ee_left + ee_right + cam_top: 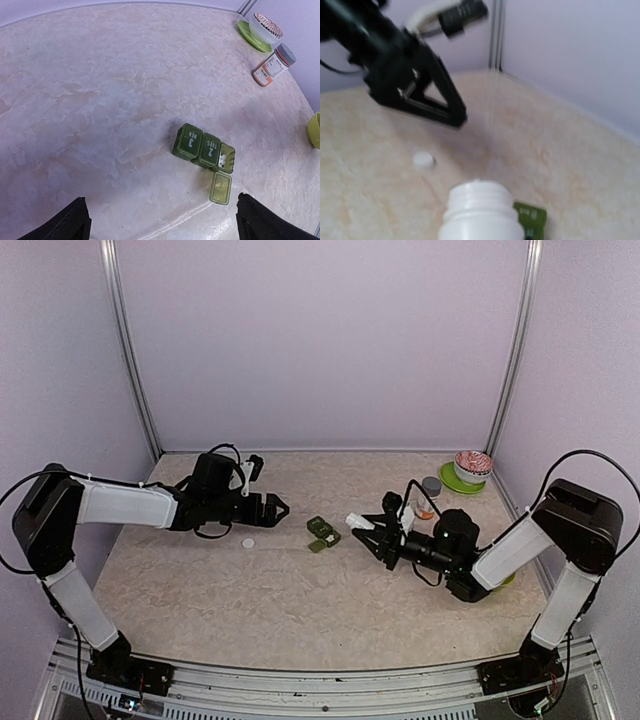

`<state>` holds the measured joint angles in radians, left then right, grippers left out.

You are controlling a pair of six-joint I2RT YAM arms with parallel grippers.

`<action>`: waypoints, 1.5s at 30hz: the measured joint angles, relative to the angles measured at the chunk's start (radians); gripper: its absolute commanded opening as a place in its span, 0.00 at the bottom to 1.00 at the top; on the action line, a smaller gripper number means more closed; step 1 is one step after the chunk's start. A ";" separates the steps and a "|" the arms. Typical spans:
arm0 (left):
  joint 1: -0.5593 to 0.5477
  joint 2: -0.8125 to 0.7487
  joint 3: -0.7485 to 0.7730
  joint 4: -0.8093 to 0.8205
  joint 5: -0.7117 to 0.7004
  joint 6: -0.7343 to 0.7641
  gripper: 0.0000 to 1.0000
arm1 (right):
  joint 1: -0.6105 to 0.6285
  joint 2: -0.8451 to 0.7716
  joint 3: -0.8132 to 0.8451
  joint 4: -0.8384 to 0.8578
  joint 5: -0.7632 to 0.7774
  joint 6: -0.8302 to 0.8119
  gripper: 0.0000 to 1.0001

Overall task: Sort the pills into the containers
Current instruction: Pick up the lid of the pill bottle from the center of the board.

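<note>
A green pill organizer (pixel 322 533) lies mid-table. In the left wrist view (pixel 202 150) two lids are shut and the end compartment (pixel 226 159) is open with white pills inside, its lid (pixel 220 188) folded out. My left gripper (pixel 272 508) is open and empty, hovering left of the organizer; its fingertips (pixel 67 222) show wide apart. My right gripper (pixel 374 532) is shut on an uncapped white bottle (pixel 357 521), held tilted just right of the organizer. In the right wrist view the bottle's mouth (pixel 479 200) fills the foreground and hides the fingers.
The white bottle cap (pixel 248 542) lies on the table under the left gripper, also in the right wrist view (pixel 424 161). An orange pill bottle with a grey cap (pixel 429 496) and a patterned bowl on a green plate (pixel 470 468) stand at the back right. A yellow-green cup (pixel 315 131) sits far right.
</note>
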<state>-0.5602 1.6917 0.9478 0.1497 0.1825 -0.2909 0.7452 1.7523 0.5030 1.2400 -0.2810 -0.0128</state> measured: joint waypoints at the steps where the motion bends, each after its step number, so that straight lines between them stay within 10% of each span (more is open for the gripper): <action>1: -0.008 -0.013 -0.004 -0.019 -0.013 -0.005 0.99 | 0.000 -0.015 -0.021 0.027 -0.007 -0.002 0.28; 14: -0.030 -0.104 -0.032 -0.179 -0.127 -0.036 0.97 | 0.000 -0.417 -0.232 0.312 -0.045 0.004 0.27; 45: -0.012 0.070 -0.006 -0.314 -0.285 0.035 0.56 | 0.005 -0.513 -0.240 0.212 -0.082 0.010 0.30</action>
<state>-0.5724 1.7615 0.9413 -0.1646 -0.1028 -0.2562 0.7502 1.2392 0.2630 1.4521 -0.3630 -0.0032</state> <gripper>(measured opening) 0.586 0.321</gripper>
